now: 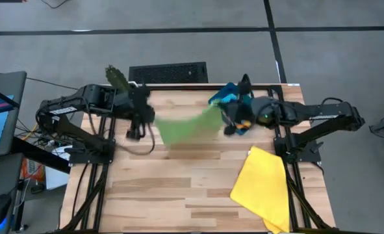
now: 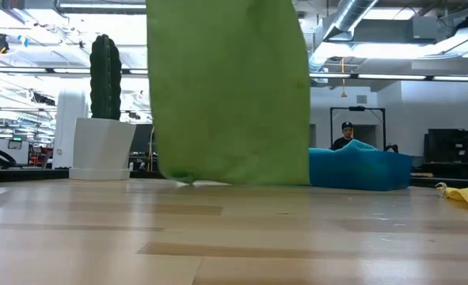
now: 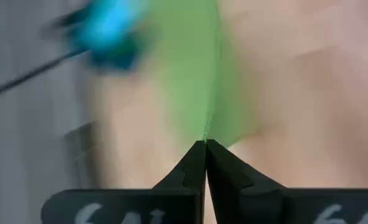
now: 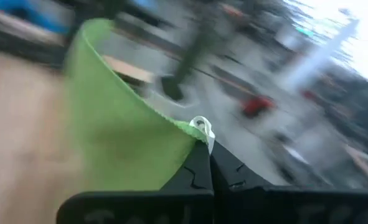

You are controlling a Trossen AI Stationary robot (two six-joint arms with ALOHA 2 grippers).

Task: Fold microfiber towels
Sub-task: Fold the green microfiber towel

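Observation:
A green microfiber towel (image 1: 186,127) is stretched between my two grippers over the far half of the table. My left gripper (image 1: 151,123) is shut on its left end and my right gripper (image 1: 223,119) on its right end. In the low view the towel (image 2: 230,87) hangs as a broad sheet, its lower edge (image 2: 218,182) down near the tabletop. A larger yellow towel (image 1: 263,188) lies flat at the table's near right corner. Blue cloth (image 1: 227,91) shows at the dark teal bin (image 1: 238,104) behind my right gripper. My left gripper pinches an upper edge or corner of the green towel (image 3: 207,132) between its two shut fingers, slanting down from the table's left. The cloth runs away from the fingertips and hangs below them. My right gripper pinches the towel's upper corner beside the white tag (image 4: 202,126) between its two shut fingers, coming almost level from the table's right. The top edge (image 4: 127,81) sags in a slack curve away from the fingers, and the cloth hangs below.
A cactus in a white pot (image 2: 103,103) stands at the far left corner. The teal bin (image 2: 360,168) sits at the far right. The yellow towel (image 2: 467,195) covers the near right. Bare wood (image 1: 153,188) lies at the near left and middle.

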